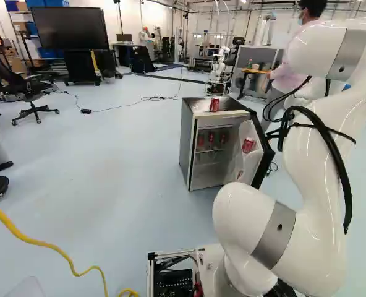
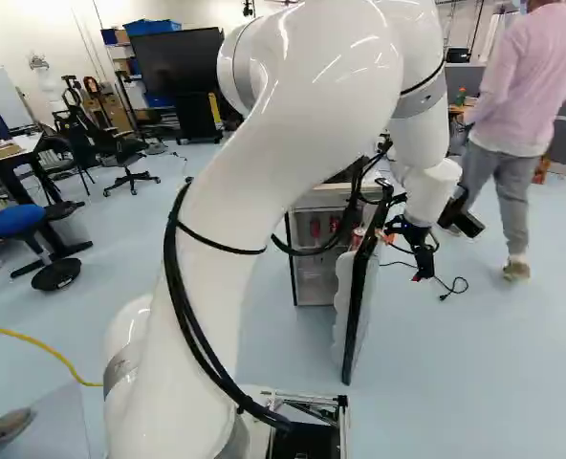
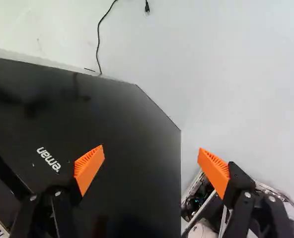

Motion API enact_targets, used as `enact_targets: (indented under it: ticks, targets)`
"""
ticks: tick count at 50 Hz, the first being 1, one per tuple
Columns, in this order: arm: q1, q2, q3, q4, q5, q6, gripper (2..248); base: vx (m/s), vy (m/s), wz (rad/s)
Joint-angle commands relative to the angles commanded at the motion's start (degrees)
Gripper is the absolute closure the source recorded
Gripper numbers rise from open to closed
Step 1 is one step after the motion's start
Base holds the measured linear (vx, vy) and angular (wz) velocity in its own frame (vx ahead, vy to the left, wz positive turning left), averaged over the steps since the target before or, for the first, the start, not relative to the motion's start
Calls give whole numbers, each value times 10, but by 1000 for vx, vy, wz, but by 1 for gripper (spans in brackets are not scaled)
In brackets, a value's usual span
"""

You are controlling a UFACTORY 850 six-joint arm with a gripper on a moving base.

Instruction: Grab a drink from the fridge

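The small fridge (image 1: 189,148) stands on the floor with its door (image 2: 359,301) swung wide. Red cans (image 1: 211,140) are on its inner shelf, one red can (image 1: 214,104) is on top, and another can (image 1: 248,145) sits in the door. My gripper (image 2: 404,256) hangs on the outer side of the door. In the wrist view the gripper (image 3: 151,148) stands open with nothing held: one orange finger (image 3: 89,166) is over the black door face (image 3: 127,173), the other (image 3: 214,171) beyond its edge. The wrist view hides the cans.
A person (image 2: 508,115) in pink stands ahead, beyond the gripper. A black cable (image 2: 447,287) lies on the floor near the door, and a yellow cable (image 1: 47,247) runs at the left. Farther back are another robot (image 1: 220,68), office chairs (image 1: 31,93) and a big screen (image 1: 68,28).
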Motion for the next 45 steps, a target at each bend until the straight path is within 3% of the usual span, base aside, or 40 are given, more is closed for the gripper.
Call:
enact_targets:
  ticks: [45]
  targets:
    - [34,77,117,0,0,0,3,0,0,0]
